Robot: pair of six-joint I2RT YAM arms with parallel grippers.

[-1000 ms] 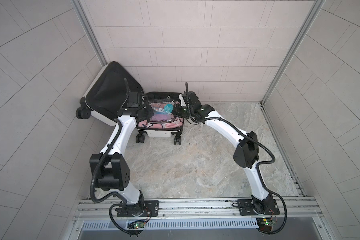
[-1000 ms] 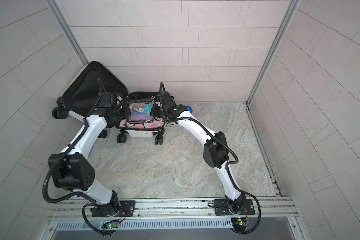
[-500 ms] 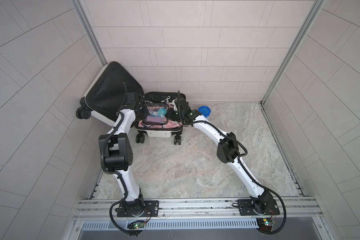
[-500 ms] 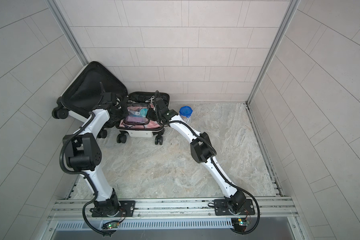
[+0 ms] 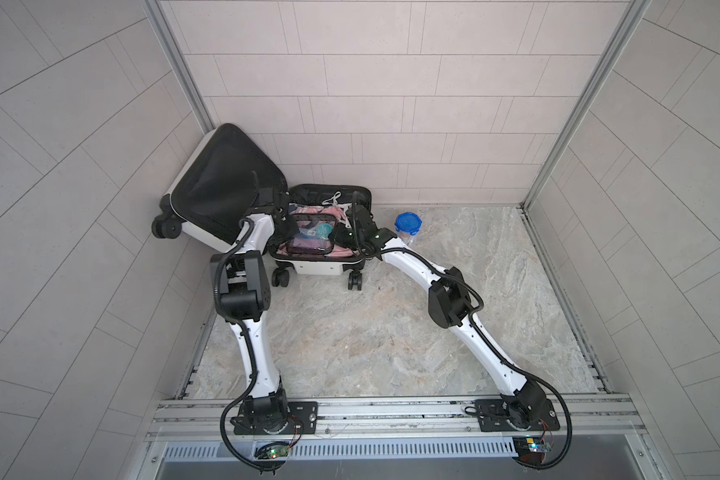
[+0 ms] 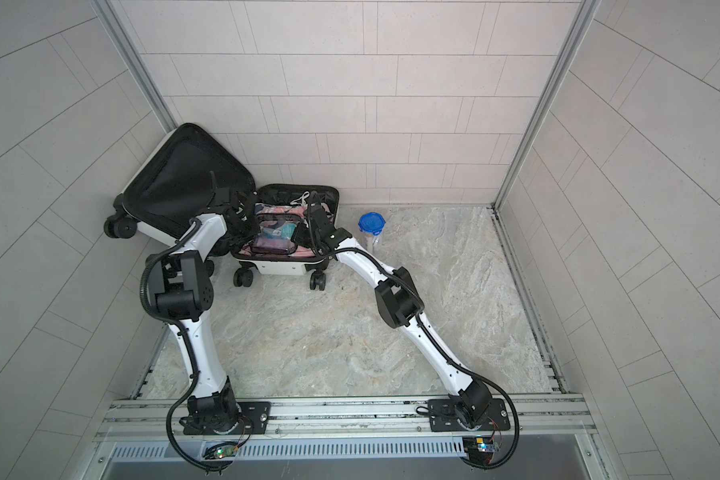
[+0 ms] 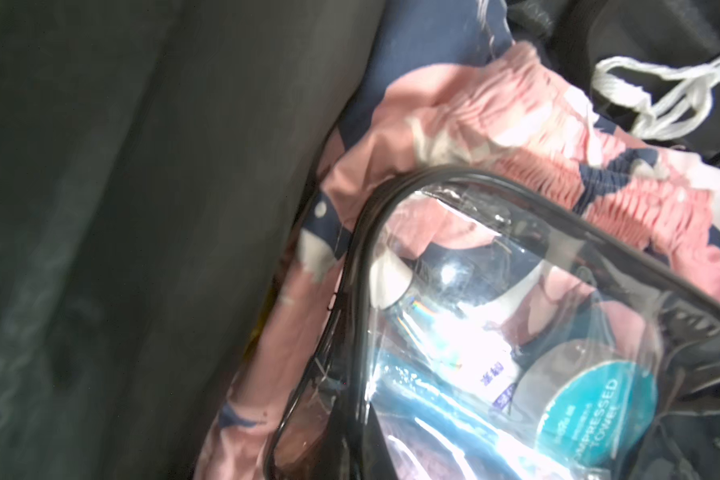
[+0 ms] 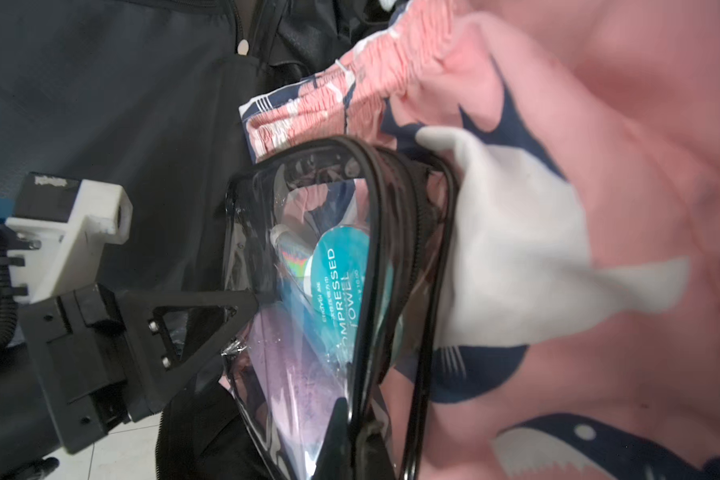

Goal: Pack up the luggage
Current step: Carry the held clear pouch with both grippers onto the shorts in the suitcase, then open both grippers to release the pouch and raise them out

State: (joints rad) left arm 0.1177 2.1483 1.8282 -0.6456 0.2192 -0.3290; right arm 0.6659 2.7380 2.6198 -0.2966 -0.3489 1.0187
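Two tools, the left tool [image 8: 248, 300] and right tool [image 8: 351, 426], each pinched the pouch [image 5: 310, 239] atop clothes [image 7: 454, 112] in the open luggage [image 5: 321, 268] at the far left corner, and an uneven release risked tipping it over the rim.

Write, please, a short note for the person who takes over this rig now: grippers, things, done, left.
left gripper: shut on the clear pouch, at its side.
right gripper: shut on the pouch's black trim.
The luggage lies open, lid against the wall.
Done: pink clothes inside, pouch on them.
Left: release the pouch; probably pack the blue-lidded jar standing on the floor beside the luggage; close the lid.
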